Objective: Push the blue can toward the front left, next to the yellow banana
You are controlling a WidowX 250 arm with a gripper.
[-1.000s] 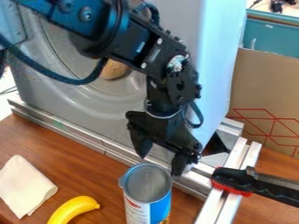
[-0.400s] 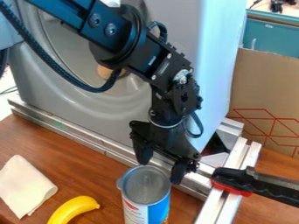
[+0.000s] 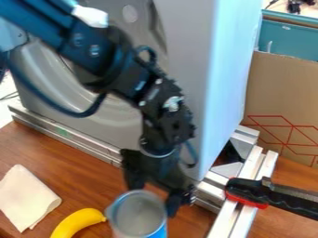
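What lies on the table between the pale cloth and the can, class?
The camera view shows a yellow banana between the cloth and the can.

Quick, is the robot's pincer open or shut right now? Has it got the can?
Pincer: open, its two fingers apart at the can; whether they grip it, I can't tell.

On can (image 3: 136, 214): blue part. On banana (image 3: 79, 221): yellow. On cloth (image 3: 26, 197): cream. On brown cardboard (image 3: 279, 88): red crossing lines.
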